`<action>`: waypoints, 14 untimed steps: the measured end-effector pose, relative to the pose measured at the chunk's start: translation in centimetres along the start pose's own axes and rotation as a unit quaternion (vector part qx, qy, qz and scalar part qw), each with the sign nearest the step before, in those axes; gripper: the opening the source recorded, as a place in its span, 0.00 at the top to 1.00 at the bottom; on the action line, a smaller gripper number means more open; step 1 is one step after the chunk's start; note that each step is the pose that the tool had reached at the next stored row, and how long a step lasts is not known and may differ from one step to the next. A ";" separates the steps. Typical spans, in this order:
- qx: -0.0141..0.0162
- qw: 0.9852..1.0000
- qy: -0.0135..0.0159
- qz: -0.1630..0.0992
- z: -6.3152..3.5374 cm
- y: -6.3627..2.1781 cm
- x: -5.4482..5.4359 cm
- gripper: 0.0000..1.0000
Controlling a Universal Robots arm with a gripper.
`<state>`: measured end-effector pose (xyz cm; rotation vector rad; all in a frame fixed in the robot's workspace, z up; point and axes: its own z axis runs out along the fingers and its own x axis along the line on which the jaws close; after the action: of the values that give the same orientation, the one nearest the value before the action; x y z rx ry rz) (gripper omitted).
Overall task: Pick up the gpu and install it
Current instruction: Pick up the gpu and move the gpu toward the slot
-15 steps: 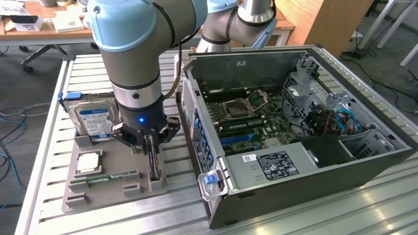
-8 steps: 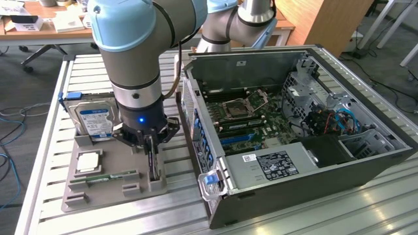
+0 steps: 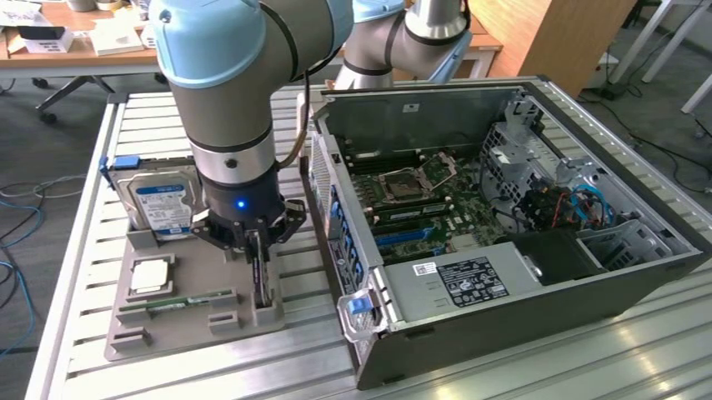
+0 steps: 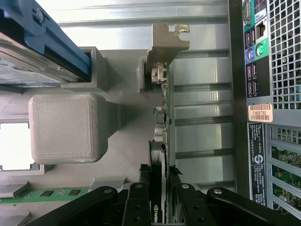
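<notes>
The gpu [image 3: 263, 287] stands on edge in a slot of the grey parts tray [image 3: 145, 337], a thin dark card seen edge-on. My gripper [image 3: 258, 250] comes straight down onto its top edge. In the wrist view the gpu [image 4: 162, 117] runs away from the camera to its silver end bracket [image 4: 167, 40]. My gripper [image 4: 159, 207] has its black fingers [image 4: 138, 205] pressed against both faces of the card, so it is shut on it. The card still sits in the tray slot.
The tray also holds a hard drive [image 3: 165, 204] in a blue caddy, a silver processor [image 3: 150, 275] and a green memory stick [image 3: 178, 302]. The open computer case [image 3: 623, 275] lies close on the exterior view's right, its motherboard [image 3: 423, 200] exposed. The case's rear panel [image 4: 273, 70] is next to the card.
</notes>
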<state>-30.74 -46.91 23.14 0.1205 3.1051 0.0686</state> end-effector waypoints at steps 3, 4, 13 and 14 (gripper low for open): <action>0.000 1.000 0.000 -0.007 0.02 0.00 0.0 0.74; 0.000 1.000 0.000 -0.008 0.03 0.00 0.0 0.74; 0.000 1.000 0.000 -0.008 -0.55 0.03 0.0 0.74; 0.000 1.000 0.000 -0.008 -0.78 0.04 0.0 0.74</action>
<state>-30.74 -46.91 23.93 0.0971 3.1060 0.0696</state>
